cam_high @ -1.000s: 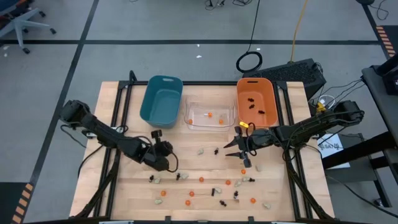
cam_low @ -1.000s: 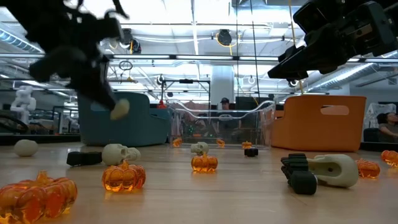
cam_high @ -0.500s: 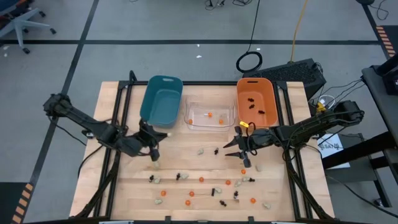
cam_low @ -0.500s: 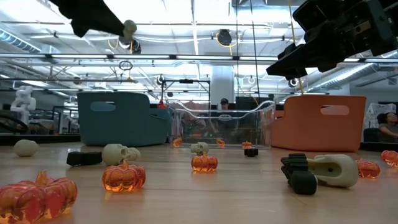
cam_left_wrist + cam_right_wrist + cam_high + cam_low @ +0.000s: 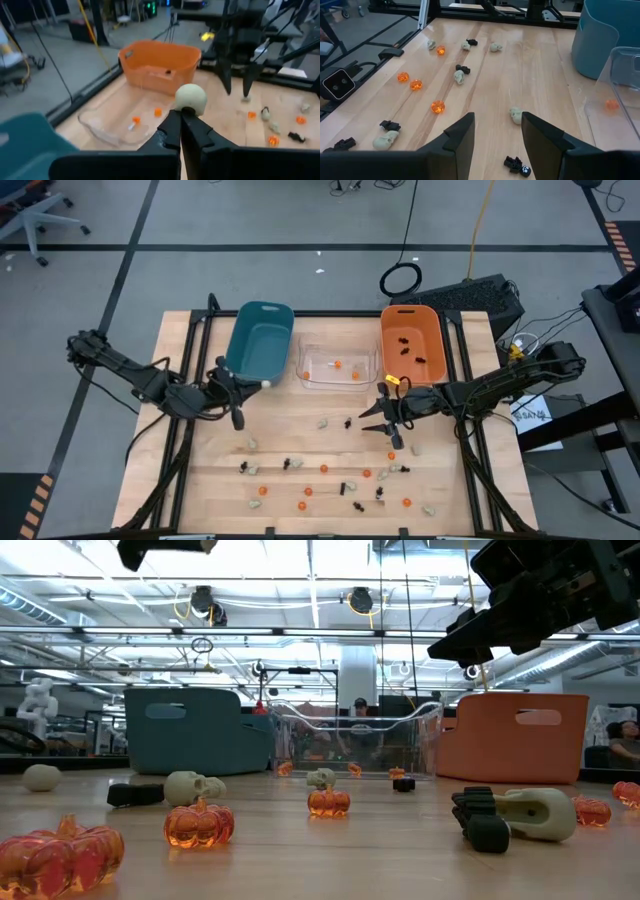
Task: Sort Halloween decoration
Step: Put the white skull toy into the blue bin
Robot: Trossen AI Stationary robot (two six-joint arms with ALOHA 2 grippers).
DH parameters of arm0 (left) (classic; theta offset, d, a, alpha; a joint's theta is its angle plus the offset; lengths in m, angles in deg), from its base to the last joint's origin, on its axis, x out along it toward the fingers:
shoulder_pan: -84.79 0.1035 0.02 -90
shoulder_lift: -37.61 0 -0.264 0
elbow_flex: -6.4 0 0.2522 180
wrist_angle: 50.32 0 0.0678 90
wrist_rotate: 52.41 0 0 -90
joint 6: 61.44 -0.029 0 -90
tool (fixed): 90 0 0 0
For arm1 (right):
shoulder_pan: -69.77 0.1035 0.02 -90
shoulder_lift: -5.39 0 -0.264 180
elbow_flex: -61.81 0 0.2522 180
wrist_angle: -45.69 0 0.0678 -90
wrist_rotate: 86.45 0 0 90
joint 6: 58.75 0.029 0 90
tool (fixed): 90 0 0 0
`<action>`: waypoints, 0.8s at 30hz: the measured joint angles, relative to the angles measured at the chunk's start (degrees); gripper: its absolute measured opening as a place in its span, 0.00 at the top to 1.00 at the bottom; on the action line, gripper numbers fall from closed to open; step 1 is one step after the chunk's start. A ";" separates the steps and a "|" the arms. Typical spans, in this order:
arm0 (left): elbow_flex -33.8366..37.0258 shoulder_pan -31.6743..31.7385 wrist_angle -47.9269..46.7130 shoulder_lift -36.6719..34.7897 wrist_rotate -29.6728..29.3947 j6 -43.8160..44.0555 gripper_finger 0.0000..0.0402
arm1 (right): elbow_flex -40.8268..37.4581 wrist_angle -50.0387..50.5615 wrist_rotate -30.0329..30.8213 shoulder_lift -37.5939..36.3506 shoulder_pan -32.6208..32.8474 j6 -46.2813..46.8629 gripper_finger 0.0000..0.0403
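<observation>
Many tiny Halloween toys lie spread over the near half of the wooden bench (image 5: pixel 200 480). Some are little see-through orange pumpkins (image 5: pixel 199 824), some are pale skulls (image 5: pixel 190 786), and some are small black spiders (image 5: pixel 518 165).

Three bins stand in a row at the far side: a teal bin (image 5: pixel 259 341) on the left, a clear bin (image 5: pixel 337 368) in the middle and an orange bin (image 5: pixel 412 344) on the right. Three orange pumpkins sit in the clear bin, and a few black spiders sit in the orange bin.

The left end effector (image 5: pixel 181 116) is up in the air beside the teal bin's near right corner, pinching a round pale skull (image 5: pixel 190 99) between its tips. The right end effector (image 5: pixel 388 418) hangs above the middle of the bench with its fingers (image 5: pixel 459 138) partly apart, holding nothing.
</observation>
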 joint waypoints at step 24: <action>0.00 0.00 2.43 -0.67 0.47 -35.69 1.00 | 0.00 -0.01 0.00 0.00 0.00 -0.15 0.64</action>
